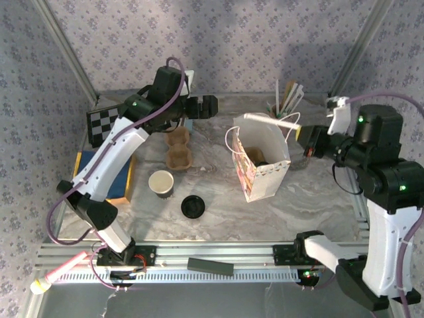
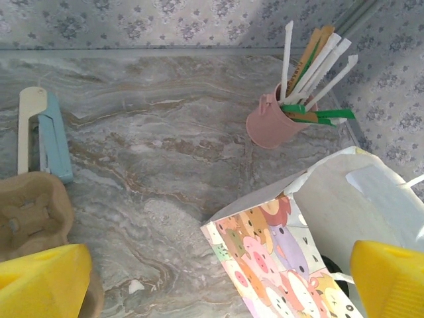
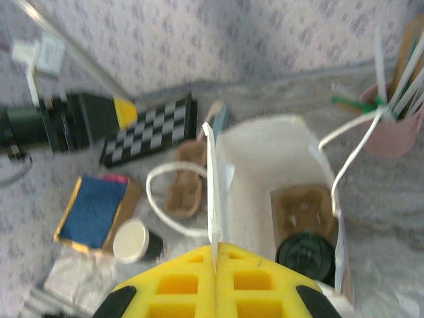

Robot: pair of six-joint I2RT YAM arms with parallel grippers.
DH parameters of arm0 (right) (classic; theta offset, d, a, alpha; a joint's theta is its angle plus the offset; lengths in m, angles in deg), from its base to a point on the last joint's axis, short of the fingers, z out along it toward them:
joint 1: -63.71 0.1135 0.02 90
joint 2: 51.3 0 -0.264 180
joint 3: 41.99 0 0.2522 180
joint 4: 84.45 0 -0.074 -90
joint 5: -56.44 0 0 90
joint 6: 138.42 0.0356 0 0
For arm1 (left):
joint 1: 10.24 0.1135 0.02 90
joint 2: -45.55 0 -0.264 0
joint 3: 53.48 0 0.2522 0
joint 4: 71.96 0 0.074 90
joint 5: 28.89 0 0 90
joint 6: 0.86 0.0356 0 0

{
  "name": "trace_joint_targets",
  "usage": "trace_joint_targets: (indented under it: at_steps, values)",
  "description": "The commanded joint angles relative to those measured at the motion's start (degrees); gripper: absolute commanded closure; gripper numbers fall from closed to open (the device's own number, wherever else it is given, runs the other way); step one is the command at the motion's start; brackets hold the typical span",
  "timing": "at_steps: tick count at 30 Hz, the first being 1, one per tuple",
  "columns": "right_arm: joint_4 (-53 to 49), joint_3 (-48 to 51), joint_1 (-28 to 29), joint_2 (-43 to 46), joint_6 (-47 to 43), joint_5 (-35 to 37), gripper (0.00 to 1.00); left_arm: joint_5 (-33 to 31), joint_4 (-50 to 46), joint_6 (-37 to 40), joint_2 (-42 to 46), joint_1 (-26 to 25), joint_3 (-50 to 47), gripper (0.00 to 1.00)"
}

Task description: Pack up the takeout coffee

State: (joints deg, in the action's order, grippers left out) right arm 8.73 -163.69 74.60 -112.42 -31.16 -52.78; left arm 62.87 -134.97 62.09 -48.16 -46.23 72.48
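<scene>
**Already in the bag: the coffee sits inside, one gripper pinching a straw**

Clearly, from the right wrist we look down into the open paper bag [image 3: 265,156]. There we find the takeout coffee [image 3: 305,255]: its round black lid faces up at the bottom of the bag. It is touching a brown cup carrier [image 3: 303,209] that lies in there with it. The bag stands right of the table's [image 1: 218,218] middle, its printed cartoon side turned toward the left.

The right gripper [image 3: 216,250] is closed. We see a thin white straw run straight into the seam between its yellow fingers, so it appears to be pinching the straw.

The left gripper [image 1: 212,107] hangs near the back edge, left of the bag, with its jaws spread wide and nothing between them.

Left of the bag, toward the near edge, we see a lidless cup [image 1: 161,183] with a white inside, and a loose black lid [image 1: 192,207] just beside it. A second brown carrier [image 1: 177,149] lies behind them. A pink cup of stirrers [image 2: 271,122] stands at the back edge behind the bag, and a checkerboard [image 1: 103,124] leans at the back left corner.
</scene>
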Motion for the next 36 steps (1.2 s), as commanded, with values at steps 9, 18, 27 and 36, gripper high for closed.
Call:
trace_joint_targets:
  at_steps: [9,18,27,36]
  values:
    - [-4.6,4.1,22.0,-8.2,-1.3,28.0,1.0,-2.3,2.7,-1.1,8.7,0.8,-8.1,0.0]
    - [2.7,7.6,22.1,-14.7,-3.1,27.1,1.0,-3.6,3.7,-2.3,13.5,1.1,-14.0,0.0]
    - [8.4,11.3,18.9,-20.5,-4.5,21.9,0.7,-4.6,2.8,-2.6,15.8,1.4,-15.7,0.0]
    - [5.5,6.7,18.6,-20.4,-5.2,22.9,0.3,-4.9,2.1,-2.9,16.5,2.8,-17.2,0.0]
